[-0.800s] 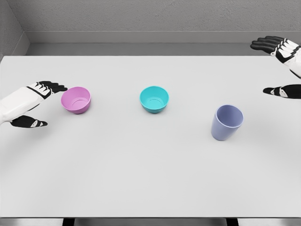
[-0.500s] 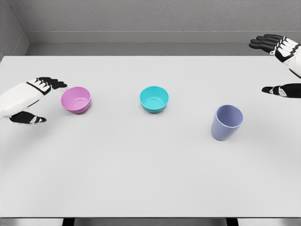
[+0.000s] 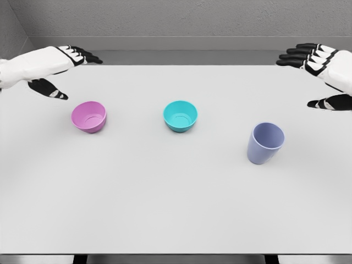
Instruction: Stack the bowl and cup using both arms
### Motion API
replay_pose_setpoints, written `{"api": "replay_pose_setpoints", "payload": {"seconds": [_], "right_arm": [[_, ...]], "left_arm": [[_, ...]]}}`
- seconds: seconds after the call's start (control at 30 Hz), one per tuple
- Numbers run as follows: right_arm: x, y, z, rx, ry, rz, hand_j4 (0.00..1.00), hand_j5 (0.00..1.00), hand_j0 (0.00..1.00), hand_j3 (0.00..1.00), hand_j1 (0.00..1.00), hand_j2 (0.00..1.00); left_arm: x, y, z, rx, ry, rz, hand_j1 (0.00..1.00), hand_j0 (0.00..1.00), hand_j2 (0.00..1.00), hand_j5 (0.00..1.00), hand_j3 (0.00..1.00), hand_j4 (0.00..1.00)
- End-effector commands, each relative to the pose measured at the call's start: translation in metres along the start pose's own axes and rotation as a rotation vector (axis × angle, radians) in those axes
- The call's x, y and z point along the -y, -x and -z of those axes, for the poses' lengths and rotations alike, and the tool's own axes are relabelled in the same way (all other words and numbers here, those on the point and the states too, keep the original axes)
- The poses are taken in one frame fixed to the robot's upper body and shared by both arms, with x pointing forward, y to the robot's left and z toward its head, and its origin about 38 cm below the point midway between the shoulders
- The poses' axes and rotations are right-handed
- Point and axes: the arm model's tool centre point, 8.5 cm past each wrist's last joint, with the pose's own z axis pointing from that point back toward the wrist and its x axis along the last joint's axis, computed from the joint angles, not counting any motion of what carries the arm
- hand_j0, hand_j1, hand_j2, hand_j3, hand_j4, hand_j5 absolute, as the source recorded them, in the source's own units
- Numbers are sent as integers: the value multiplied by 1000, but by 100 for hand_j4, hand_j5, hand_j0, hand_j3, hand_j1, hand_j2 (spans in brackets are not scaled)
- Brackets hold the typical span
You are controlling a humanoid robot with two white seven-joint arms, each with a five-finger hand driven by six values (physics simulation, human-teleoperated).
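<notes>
1. On the white table, three vessels are standing upright in a loose row, each well apart from the others and none stacked.
2. Toward the table's left edge, the pink bowl is sitting with its opening facing up.
3. Near the table's middle, the teal bowl is resting, also opening up.
4. Toward the right edge and slightly nearer the front edge than the bowls, the lavender cup is standing, appearing to lean slightly toward the right.
5. Over the far left corner, the left hand is hovering with fingers extended and thumb spread downward, gripping nothing; it is positioned behind and to the left of the pink bowl, not touching it.
6. Over the far right corner, the right hand is hovering with fingers extended and thumb spread apart below, gripping nothing; it is positioned behind and to the right of the lavender cup, clear of it.
</notes>
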Motion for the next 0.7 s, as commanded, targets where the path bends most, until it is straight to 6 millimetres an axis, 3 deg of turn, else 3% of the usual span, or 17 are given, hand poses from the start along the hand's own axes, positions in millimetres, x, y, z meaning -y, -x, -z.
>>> {"api": "replay_pose_setpoints", "payload": {"seconds": [0.0, 0.1, 0.23, 0.4, 0.5, 0.67], "right_arm": [[-12, -2, 6, 8, -63, 3, 100, 100, 100, 100, 100, 100], [-17, -4, 6, 11, -76, 3, 100, 100, 100, 100, 100, 100], [-17, -2, 4, 2, -96, -14, 100, 100, 100, 100, 100, 100], [-17, 1, 1, -17, -137, -69, 100, 100, 100, 100, 100, 100], [-16, 1, 1, -18, -140, -76, 100, 100, 100, 100, 100, 100], [-12, 3, -3, -25, -161, -88, 100, 100, 100, 100, 100, 100]], "left_arm": [[17, -5, 12, 41, 39, -54, 100, 100, 100, 100, 100, 100], [9, -10, 24, 65, 57, -30, 100, 100, 100, 100, 100, 100], [-17, -12, 31, 74, 15, -1, 100, 100, 100, 100, 100, 100], [-3, 3, 57, 20, 98, -59, 100, 100, 100, 100, 100, 100], [4, 12, 59, -24, 133, -82, 100, 100, 100, 100, 100, 100], [10, 7, 67, -14, 196, -54, 100, 100, 100, 100, 100, 100]]}}
